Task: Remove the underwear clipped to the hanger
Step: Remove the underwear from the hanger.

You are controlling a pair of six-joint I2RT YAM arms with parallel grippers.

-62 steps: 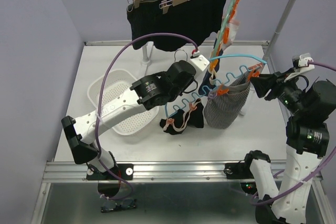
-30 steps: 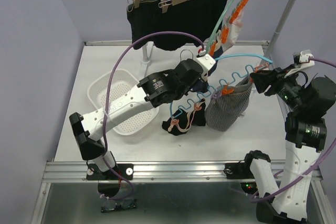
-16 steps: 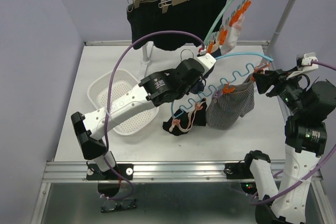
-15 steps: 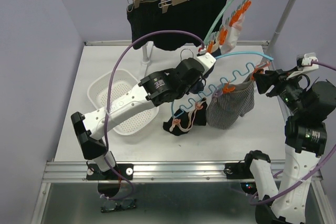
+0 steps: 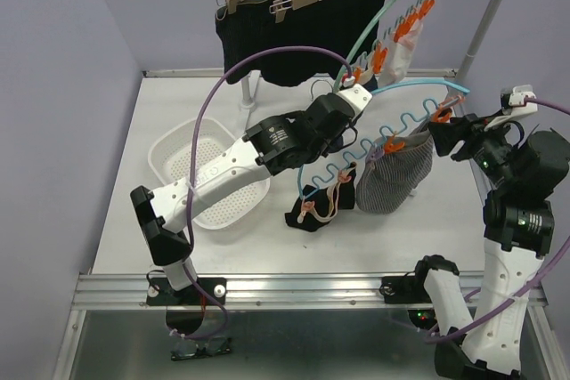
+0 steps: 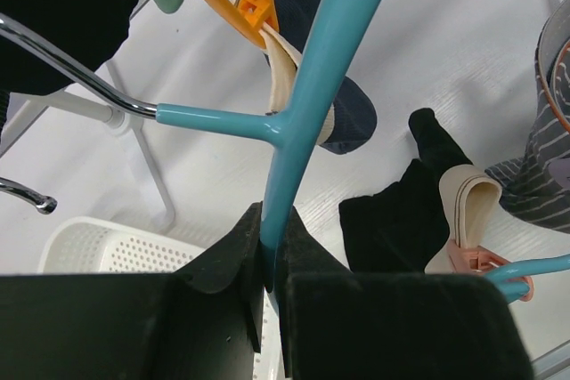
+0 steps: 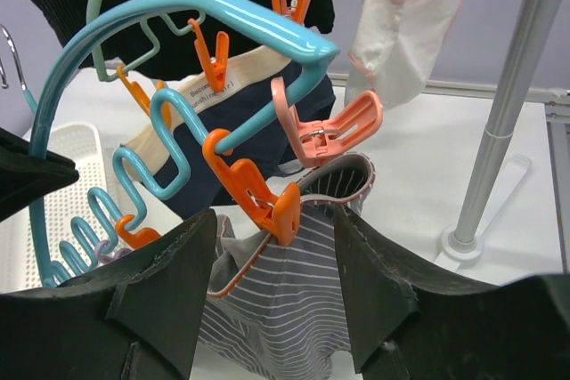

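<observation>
The blue hanger [image 6: 312,86] is clamped by the left gripper [image 6: 272,260]; the grey-striped underwear [image 7: 285,309], pegged by an orange clip [image 7: 254,189] between the empty right gripper's [image 7: 276,224] parted jaws, could be torn if tugged.

An orange clip [image 7: 267,202] and the grey striped underwear [image 7: 276,318] hang in the gap of my right gripper [image 7: 276,238]. The blue hanger [image 7: 178,11] arches across the upper left. The rack pole [image 7: 503,122] stands at the right, with bare table [image 7: 401,166] open between.

Two white-and-black arms [image 5: 218,173], each with purple cable [image 5: 283,49].
</observation>
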